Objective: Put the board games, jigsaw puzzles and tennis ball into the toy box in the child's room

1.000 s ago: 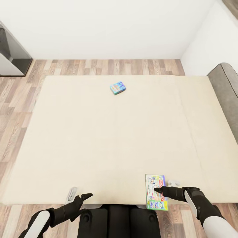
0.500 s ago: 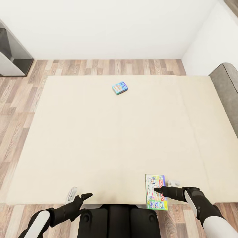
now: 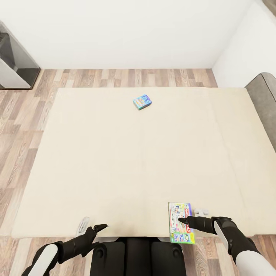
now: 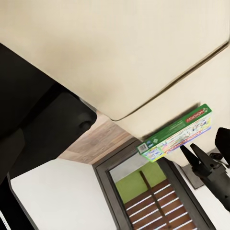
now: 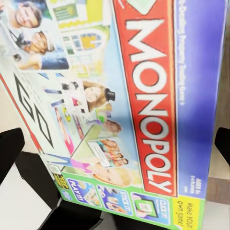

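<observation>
One board game lies on the cream bed, another is held in the right gripper.

The Monopoly box is held in the right gripper over the bed's near edge. The small blue box sits near the bed's far edge, well apart from the Monopoly box. The left gripper hovers at the bed's near edge, holding nothing, its spread unclear.
</observation>
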`<state>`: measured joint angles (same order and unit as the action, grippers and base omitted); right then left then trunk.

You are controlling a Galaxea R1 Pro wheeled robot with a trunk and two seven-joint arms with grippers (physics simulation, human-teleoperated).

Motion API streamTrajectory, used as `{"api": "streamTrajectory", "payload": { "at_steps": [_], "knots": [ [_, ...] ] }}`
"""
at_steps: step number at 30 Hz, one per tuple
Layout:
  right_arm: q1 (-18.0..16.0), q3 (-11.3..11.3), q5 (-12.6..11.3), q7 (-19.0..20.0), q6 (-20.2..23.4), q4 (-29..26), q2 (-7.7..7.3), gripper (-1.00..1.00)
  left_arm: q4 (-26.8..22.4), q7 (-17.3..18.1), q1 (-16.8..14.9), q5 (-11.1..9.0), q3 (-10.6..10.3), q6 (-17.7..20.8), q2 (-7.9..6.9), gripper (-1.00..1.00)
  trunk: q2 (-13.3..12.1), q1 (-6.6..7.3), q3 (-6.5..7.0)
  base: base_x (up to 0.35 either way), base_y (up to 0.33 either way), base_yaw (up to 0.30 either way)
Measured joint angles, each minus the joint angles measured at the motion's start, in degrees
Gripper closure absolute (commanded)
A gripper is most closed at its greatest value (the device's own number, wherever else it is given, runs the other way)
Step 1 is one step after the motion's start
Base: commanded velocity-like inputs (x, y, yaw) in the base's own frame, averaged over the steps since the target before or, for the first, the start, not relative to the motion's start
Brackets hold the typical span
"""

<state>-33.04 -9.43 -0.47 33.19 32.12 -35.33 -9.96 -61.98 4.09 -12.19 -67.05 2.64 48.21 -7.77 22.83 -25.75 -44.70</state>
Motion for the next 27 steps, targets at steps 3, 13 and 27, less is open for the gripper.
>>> {"api": "streamTrajectory", "payload": {
  "at_steps": [3,13,27],
  "knots": [
    [0.00,-0.01,0.00,0.00,-0.01,0.00,0.00,-1.00,-0.01,0.00,-0.01,0.00,0.02,0.01,0.01,-1.00,0.00,0.00,0.00,0.000,0.240,0.000],
    [0.00,0.00,0.05,-0.01,-0.03,0.01,0.00,-1.00,-0.01,-0.01,0.00,0.00,0.08,0.00,0.02,-1.00,0.00,0.00,0.00,0.000,0.268,0.000],
    [0.00,-0.01,0.10,-0.01,-0.04,0.01,0.00,-1.00,-0.02,-0.01,0.00,0.00,0.09,-0.02,0.03,-1.00,0.00,0.00,0.00,0.000,0.282,0.000]
  ]
}}
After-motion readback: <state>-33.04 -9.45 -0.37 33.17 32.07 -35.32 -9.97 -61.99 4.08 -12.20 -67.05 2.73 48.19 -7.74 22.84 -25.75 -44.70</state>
